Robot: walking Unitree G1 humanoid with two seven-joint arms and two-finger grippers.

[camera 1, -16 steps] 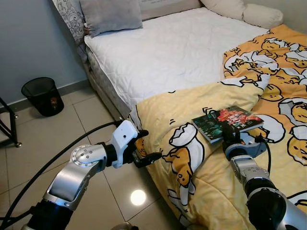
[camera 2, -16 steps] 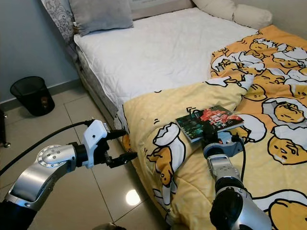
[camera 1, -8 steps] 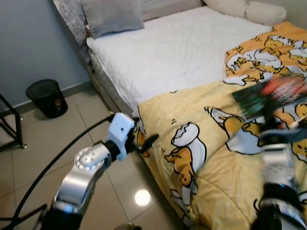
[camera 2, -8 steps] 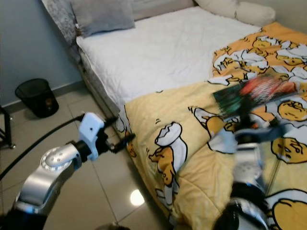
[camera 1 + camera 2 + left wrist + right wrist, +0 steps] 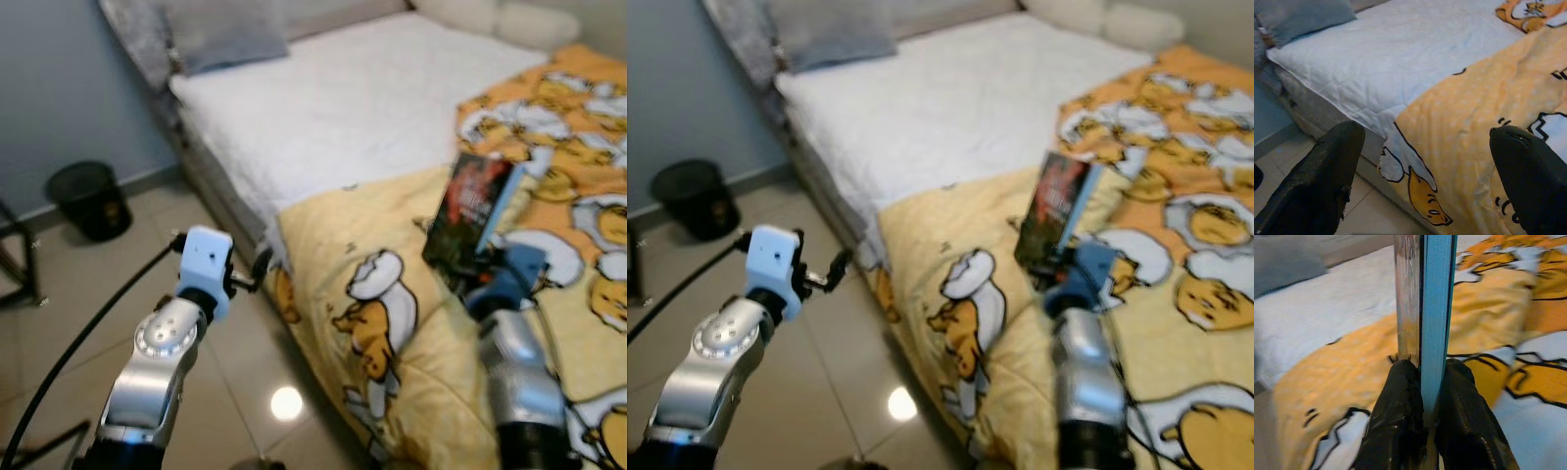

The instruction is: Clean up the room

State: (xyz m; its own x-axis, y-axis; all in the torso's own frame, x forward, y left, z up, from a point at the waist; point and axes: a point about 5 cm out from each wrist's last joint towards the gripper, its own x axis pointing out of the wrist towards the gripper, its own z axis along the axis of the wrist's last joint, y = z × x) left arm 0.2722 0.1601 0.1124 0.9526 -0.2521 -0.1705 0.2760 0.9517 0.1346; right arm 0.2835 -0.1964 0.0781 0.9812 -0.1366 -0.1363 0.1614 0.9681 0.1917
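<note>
Book [image 5: 474,214] upright, pinched by right end effector [image 5: 1422,382], quilted mattress [image 5: 362,98]

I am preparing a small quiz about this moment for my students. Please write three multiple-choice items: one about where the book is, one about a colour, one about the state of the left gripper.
1. Where is the book?
A. Flat on the floor
B. Upright above the yellow blanket, in the right gripper
C. In the bin

2. What colour is the waste bin?
A. Black
B. White
C. Yellow

3. How is the left gripper?
A. Shut on a pillow
B. Shut on the blanket
C. Open, holding nothing

Answers: 1 B, the fingers pinch its lower edge; 2 A, dark mesh by the wall; 3 C, its fingers stand wide apart.
</note>
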